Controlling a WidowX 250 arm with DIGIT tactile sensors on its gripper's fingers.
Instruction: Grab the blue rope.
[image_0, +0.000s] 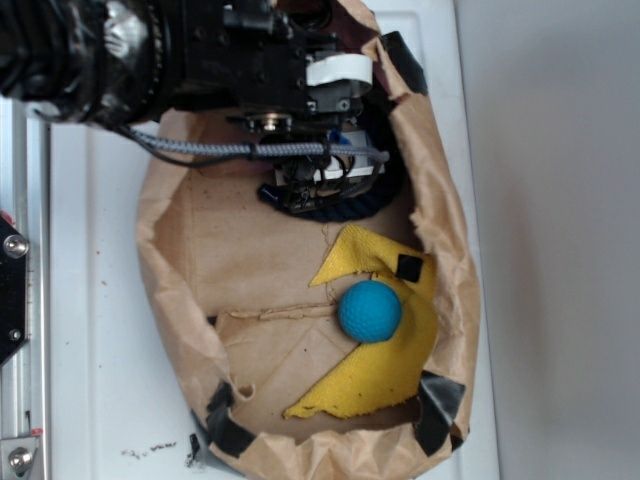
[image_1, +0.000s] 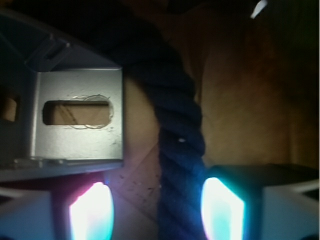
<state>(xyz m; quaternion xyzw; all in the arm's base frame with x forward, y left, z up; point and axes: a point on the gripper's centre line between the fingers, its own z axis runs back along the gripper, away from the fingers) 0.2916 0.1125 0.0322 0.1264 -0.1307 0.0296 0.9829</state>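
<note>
The blue rope (image_1: 177, 135), a thick dark navy twisted cord, runs from the top of the wrist view down between my fingers and lies on brown paper. My gripper (image_1: 156, 212) is open. The rope sits close against the right finger (image_1: 222, 210), and a gap of paper separates it from the left finger (image_1: 92, 212). In the exterior view my gripper (image_0: 318, 190) is low at the back of the paper bin, and only a dark curve of the rope (image_0: 352, 209) shows beneath it.
A crumpled brown paper wall (image_0: 165, 290) rings the bin. A teal ball (image_0: 370, 311) rests on a yellow cloth (image_0: 385, 370), with a small black square (image_0: 407, 267) beside it. A grey slotted metal bracket (image_1: 77, 120) stands left of the rope.
</note>
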